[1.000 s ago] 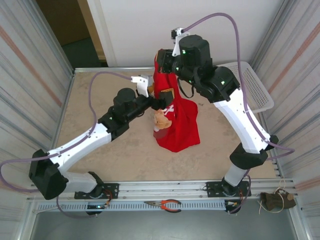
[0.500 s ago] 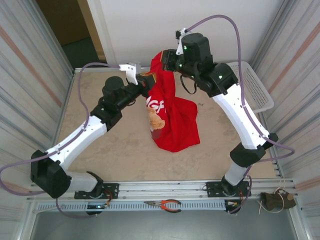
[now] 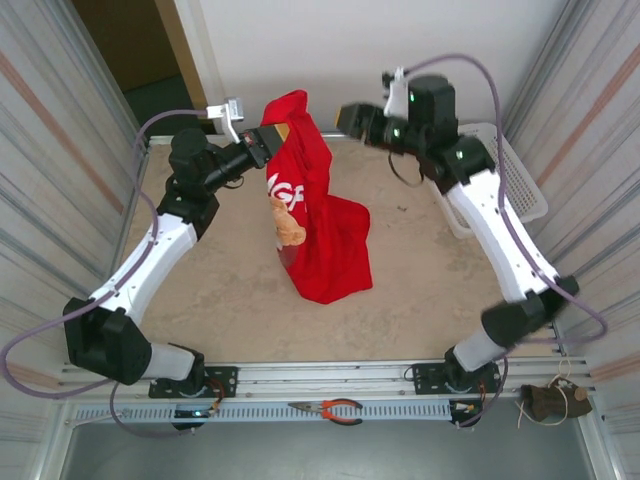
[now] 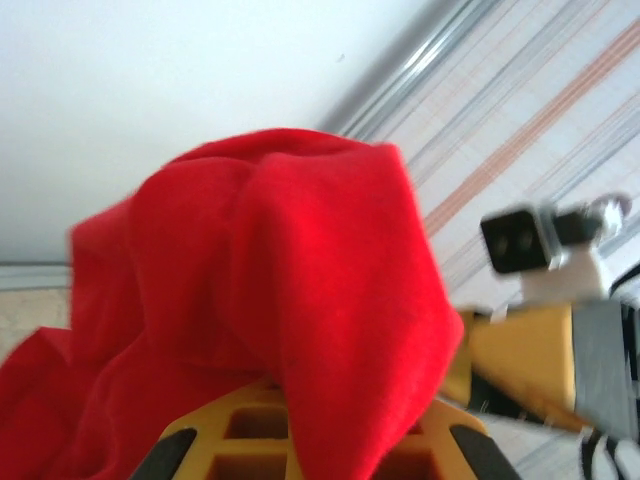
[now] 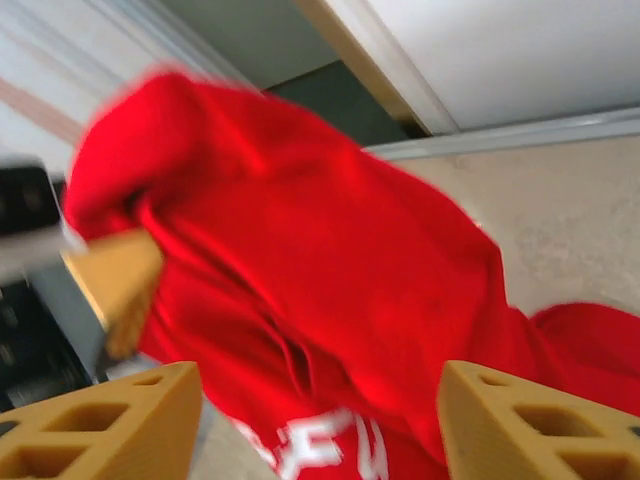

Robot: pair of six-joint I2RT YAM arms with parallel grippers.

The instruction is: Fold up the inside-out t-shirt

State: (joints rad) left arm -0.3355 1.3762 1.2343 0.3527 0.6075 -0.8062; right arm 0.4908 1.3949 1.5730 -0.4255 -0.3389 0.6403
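1. From the top camera, the white mesh basket (image 3: 515, 172) stands at the far right of the table (image 3: 210, 270); its bare mesh bottom is visible.
2. The inside-out t-shirt (image 3: 330, 245) hangs from the left gripper (image 3: 270, 136), which is clamped on its highest fold. Its long axis runs from this raised far end down to the crumpled lower end, which rests on the table nearer to the arms.
3. The cloth is bright red. The brown bear graphic (image 3: 290, 228) and the white lettering (image 3: 284, 190) face to the left.
4. The right gripper (image 3: 349, 115) is beside the top of the shirt but apart from it, with its jaws spread.
5. From the left wrist, red folds (image 4: 300, 260) lie over the yellow fingers (image 4: 250, 432) and are blurred.
6. From the right wrist, the right gripper (image 5: 318, 410) is released with its fingers wide apart. The shirt (image 5: 330, 260) hangs beyond them and some white letters (image 5: 320, 445) show low on it.
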